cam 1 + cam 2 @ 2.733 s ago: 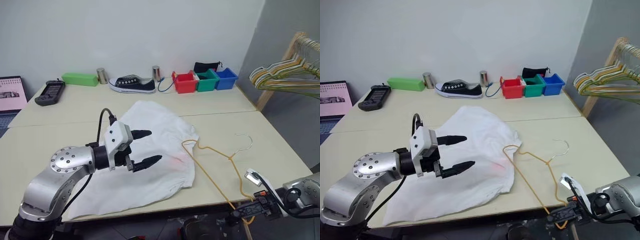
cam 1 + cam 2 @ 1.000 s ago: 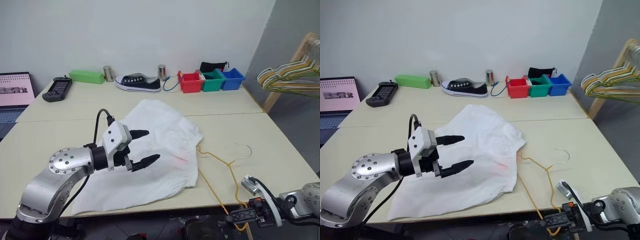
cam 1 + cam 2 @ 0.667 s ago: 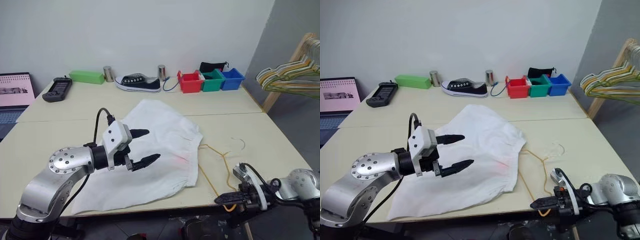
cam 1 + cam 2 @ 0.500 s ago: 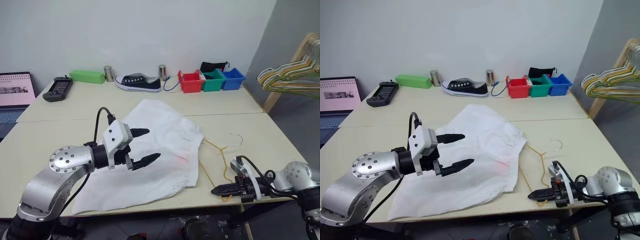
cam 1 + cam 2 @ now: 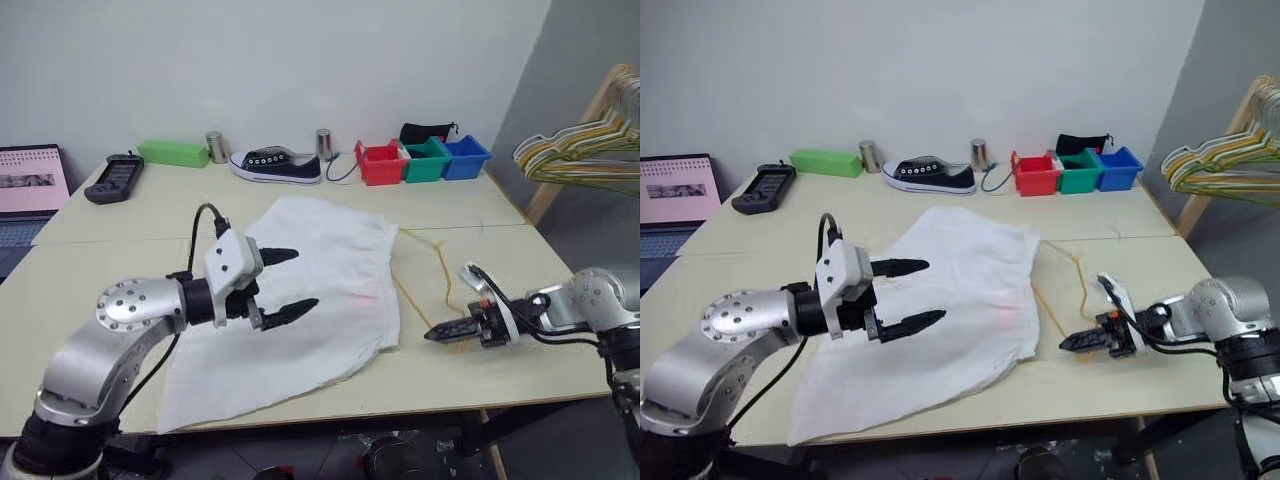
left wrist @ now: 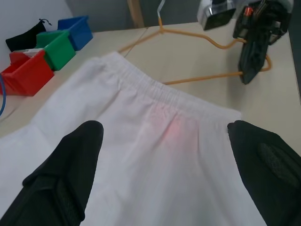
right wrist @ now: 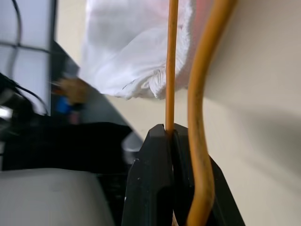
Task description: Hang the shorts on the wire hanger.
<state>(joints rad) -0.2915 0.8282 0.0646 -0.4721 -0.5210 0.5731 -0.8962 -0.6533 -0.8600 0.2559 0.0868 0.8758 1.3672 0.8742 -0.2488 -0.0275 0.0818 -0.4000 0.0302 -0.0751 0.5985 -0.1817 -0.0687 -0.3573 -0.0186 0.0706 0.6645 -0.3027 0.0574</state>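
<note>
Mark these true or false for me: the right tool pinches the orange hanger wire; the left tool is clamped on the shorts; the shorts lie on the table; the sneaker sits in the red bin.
1. The right tool pinches the wire hanger: true.
2. The left tool is clamped on the shorts: false, it hangs open above them.
3. The shorts lie on the table: true.
4. The sneaker sits in the red bin: false, it stands on the table beside it.

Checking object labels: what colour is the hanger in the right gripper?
Yellow-orange wire hanger, clearest in the right wrist view.
</note>
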